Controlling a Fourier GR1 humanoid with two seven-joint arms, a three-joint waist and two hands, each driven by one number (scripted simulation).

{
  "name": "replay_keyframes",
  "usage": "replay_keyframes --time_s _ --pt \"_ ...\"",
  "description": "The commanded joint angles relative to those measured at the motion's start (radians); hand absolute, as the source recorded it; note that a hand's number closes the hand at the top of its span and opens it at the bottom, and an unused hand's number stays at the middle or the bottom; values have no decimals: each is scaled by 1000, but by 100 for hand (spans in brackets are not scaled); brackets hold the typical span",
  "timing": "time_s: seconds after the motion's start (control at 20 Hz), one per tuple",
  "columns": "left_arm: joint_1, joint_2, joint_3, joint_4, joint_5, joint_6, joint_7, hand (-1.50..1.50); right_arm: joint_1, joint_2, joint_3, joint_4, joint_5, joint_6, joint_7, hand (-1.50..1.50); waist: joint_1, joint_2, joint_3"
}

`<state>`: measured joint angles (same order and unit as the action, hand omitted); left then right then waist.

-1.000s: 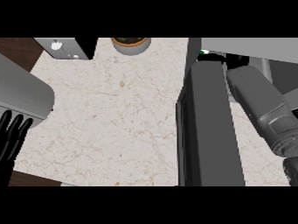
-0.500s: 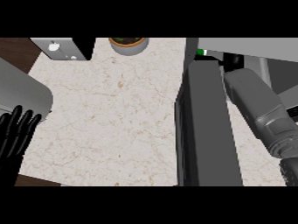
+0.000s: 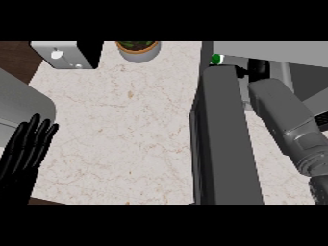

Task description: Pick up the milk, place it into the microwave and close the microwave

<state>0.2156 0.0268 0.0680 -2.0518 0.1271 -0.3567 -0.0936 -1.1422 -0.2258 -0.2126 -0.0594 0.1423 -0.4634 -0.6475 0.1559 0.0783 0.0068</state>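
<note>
Left hand (image 3: 26,153) higher, at counter's left edge

Pale marbled countertop (image 3: 124,120), dark wood floor at left edge. Potted plant (image 3: 137,48) at back, white toaster (image 3: 63,54) beside it.

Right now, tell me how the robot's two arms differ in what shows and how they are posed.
The left hand shows fully at the view's lower left: black, fingers straight and pointing up, resting open at the counter edge. The right forearm shows as a grey cylinder reaching up toward the microwave, beside its open door; its hand is hidden. Both enter from the lower edge.
</note>
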Motion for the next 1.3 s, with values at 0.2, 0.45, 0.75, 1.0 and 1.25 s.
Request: replay_keyframes --time_s 0.2,0.45,0.75,1.0,1.25 --pt "31 -19 -46 -12 -28 -3 -4 -150 57 -41 -18 -9 -17 123 -57 -150 -15 -15 0" --pt "16 -26 -75 -8 -46 25 -7 -150 44 -41 -34 -12 -31 153 -45 -150 -16 -16 -1" --pt "13 -21 -100 12 -59 39 -6 -150 116 2 -58 -23 -54 177 -126 -150 -42 -26 -1" --pt "16 -26 -153 44 -79 55 -7 -150 157 7 -60 -21 -58 284 -156 -150 -72 -40 -2" --pt "-1 -12 -145 78 -76 11 -7 -150 203 8 -78 -29 -78 380 -197 -150 -87 -48 -3"
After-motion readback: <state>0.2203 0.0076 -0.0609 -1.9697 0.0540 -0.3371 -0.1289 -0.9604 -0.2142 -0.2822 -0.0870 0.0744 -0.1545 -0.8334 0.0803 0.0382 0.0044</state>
